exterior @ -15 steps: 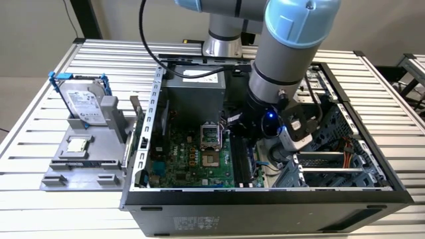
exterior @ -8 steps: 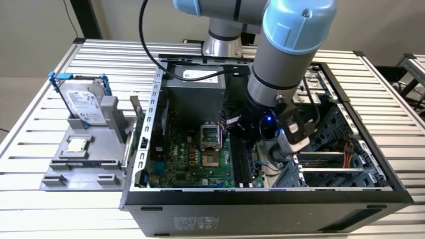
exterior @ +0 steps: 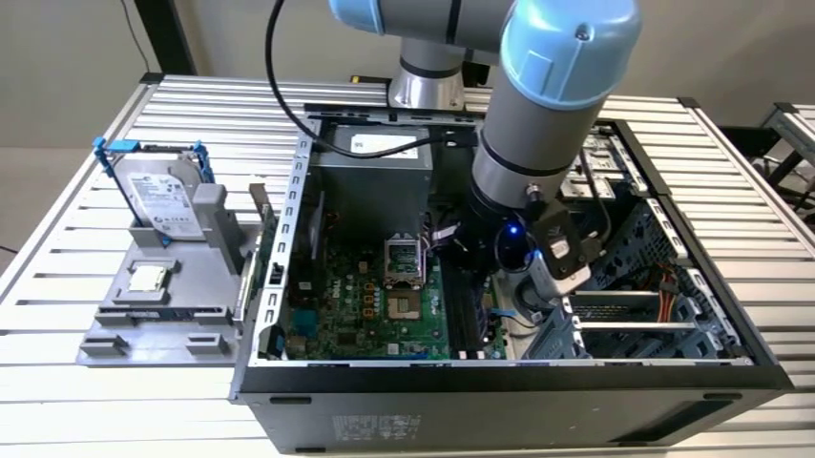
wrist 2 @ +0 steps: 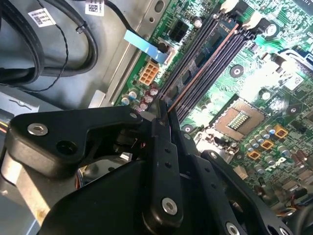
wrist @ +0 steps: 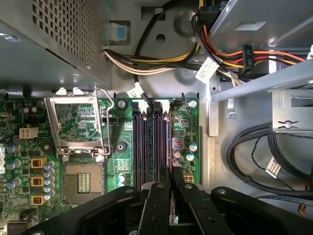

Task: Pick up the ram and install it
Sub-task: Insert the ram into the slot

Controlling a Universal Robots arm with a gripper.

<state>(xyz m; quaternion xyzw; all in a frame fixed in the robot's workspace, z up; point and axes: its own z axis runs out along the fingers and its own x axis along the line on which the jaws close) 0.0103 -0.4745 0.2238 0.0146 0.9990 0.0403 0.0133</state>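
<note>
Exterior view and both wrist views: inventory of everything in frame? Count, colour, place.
table: one, pale slatted, under everything
case: one, black, open, on the table
motherboard: one, green, inside the case
memory slots: four, black, side by side on the motherboard
processor socket: one, silver, beside the slots
cables: several, black, inside the case
hard drive: one, silver in a blue frame, upright at the exterior view's left
chip: one, silver, on the grey fixture
ram: one, dark, held along the slots
arm: one, grey and blue
tool: one, black, shut on the ram
</note>
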